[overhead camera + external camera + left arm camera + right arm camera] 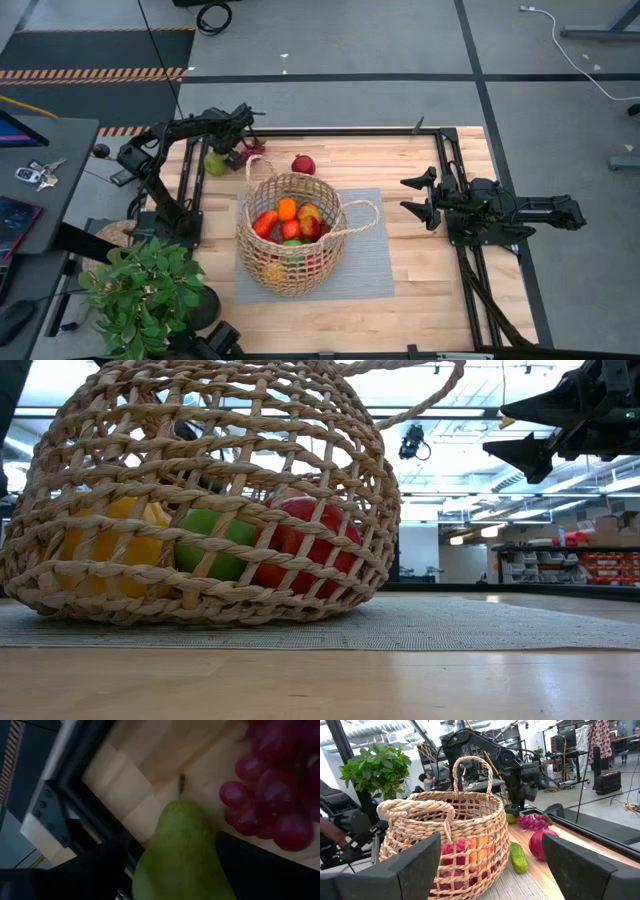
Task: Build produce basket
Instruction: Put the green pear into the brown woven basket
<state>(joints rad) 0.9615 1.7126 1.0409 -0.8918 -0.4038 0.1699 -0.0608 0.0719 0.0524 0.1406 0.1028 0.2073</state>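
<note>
Wooden tabletop point(420, 290) lies bare toward five o'clock. At centre, the basket point(291, 232) holds produce point(287, 209). Left gripper point(222, 157), fingers spread around a green pear point(182, 855), works the eleven o'clock edge; right gripper point(418, 194) waits spread at three o'clock.

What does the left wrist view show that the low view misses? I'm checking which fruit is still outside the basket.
Only the left wrist view shows a green pear between the left gripper fingers, lying on the wooden table beside purple grapes. Only the low view shows the basket on a grey mat, with yellow, green and red fruit inside, and the right gripper open in the air. Both share the wooden table.
</note>
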